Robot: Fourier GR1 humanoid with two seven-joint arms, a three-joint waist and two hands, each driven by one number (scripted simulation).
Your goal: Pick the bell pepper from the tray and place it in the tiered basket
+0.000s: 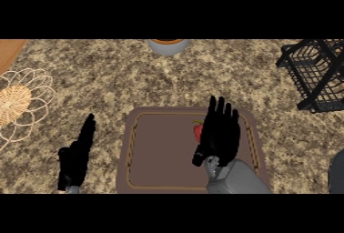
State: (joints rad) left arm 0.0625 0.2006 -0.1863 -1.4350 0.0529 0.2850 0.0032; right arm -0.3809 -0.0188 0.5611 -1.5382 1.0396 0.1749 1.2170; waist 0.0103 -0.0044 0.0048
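A brown tray (154, 173) lies at the counter's near middle. On it a red bell pepper (197, 130) with a green stem peeks out from under my right hand (219, 134), which hovers over it with fingers straight and open, hiding most of it. The black wire tiered basket (316, 73) stands at the far right edge. My left hand (77, 157) rests open to the left of the tray, fingers pointing away from me, holding nothing.
A wicker and wire basket (20, 104) sits at the far left. A grey pot with an orange-brown rim (168, 45) is at the back middle. A dark object (337, 173) shows at the lower right edge.
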